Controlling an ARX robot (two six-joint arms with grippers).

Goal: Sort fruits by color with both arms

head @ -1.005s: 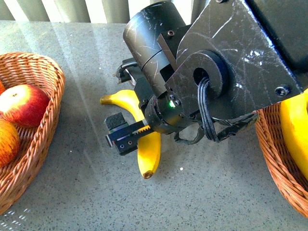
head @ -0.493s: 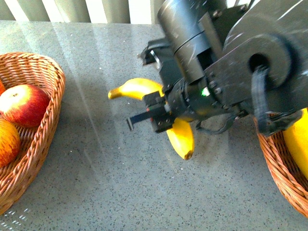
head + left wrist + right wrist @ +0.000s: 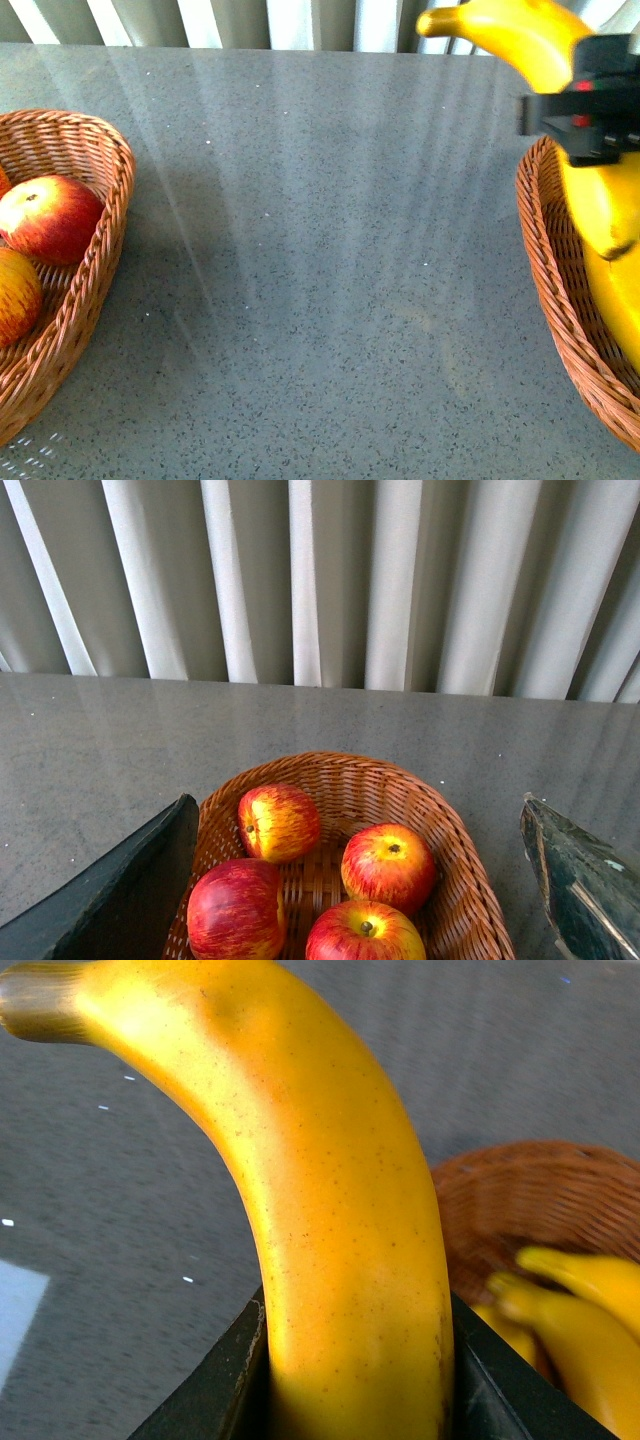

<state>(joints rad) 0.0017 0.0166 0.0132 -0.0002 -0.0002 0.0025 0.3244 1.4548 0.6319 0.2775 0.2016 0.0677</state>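
A grey speckled table point(image 3: 320, 260) is filling most of the front view, with pale vertical blinds point(image 3: 250, 22) running along the top edge.

At the upper right of the front view, the right gripper point(image 3: 585, 110) is gripping a yellow banana point(image 3: 540, 45) around its middle. Its black fingers are pinching the fruit from both sides. The banana is curving from the top edge down toward the right edge, and it is hanging above the rim of a brown wicker basket point(image 3: 550, 270) at the right. A second banana point(image 3: 615, 300) is lying inside that basket, partly cut off by the right edge.

In the right wrist view, the held banana is rising through the centre of the frame, its brownish tip at the upper left. Black fingers point(image 3: 215, 1390) are pressing against it at the bottom. Lower right, the basket is holding at least two more bananas point(image 3: 570, 1325).

At the left edge of the front view, another wicker basket point(image 3: 95, 250) is holding red apples point(image 3: 50, 218) with yellow streaks.

In the left wrist view, four apples are sitting together in that basket, in the lower centre of the frame. The left gripper point(image 3: 355, 880) is hovering above them with its jaws spread wide. One dark finger point(image 3: 120, 895) is showing at the lower left and the other at the lower right, holding nothing.
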